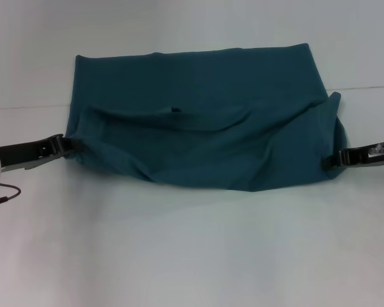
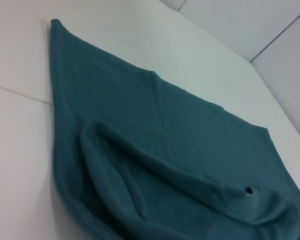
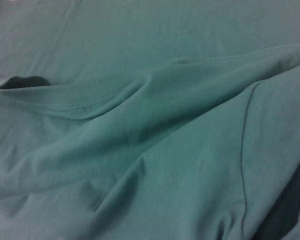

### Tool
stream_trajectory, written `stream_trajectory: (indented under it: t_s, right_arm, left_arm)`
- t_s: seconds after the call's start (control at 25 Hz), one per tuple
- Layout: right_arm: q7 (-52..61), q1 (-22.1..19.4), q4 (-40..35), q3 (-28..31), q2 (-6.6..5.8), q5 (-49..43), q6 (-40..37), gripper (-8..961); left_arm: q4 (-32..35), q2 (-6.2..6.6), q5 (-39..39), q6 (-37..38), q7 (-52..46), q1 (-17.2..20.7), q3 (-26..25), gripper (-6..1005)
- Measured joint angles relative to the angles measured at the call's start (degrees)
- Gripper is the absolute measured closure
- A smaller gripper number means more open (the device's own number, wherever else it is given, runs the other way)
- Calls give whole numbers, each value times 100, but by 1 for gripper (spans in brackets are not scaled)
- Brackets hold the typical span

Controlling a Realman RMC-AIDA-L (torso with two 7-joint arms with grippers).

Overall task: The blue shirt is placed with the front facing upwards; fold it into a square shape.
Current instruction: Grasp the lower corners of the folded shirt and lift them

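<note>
Left gripper (image 1: pixel 67 146) at the shirt's left edge, low over the white table (image 1: pixel 179 256), jaws pressed together on a pinch of cloth where the near fold meets the side. Between the two arms, the blue shirt (image 1: pixel 205 128): a wide dark teal band lying across the table, long axis running left to right, far layer flat, near layer doubled over it and sagging in soft ridges. Neck opening (image 1: pixel 175 110) with a small dark gap under its edge near the middle, on the crest of the turned-over layer; no print showing on this face. Right gripper (image 1: pixel 329 160) at the shirt's right edge, still closing on the cloth, slightly nearer the robot than its partner. Each arm equally close to its own end, cloth slack between them. Likely next: both ends carried together along the same line, away from the robot, so the loose near layer lands square on the flat one; uneven travel would probably skew the fold.
</note>
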Motion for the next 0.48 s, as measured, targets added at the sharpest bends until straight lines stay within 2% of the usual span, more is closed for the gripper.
stream_trajectory:
  t_s: [0.16,0.48]
  right_arm:
    - [1,-8,-3,-1,-12,0,-10,831]
    - [0,-37,-158,14,-91,0,-386,894]
  left_arm:
    - [0,8,0,4,-2,-6,0,936]
    - [34,49,59,248,-7,34,34,936]
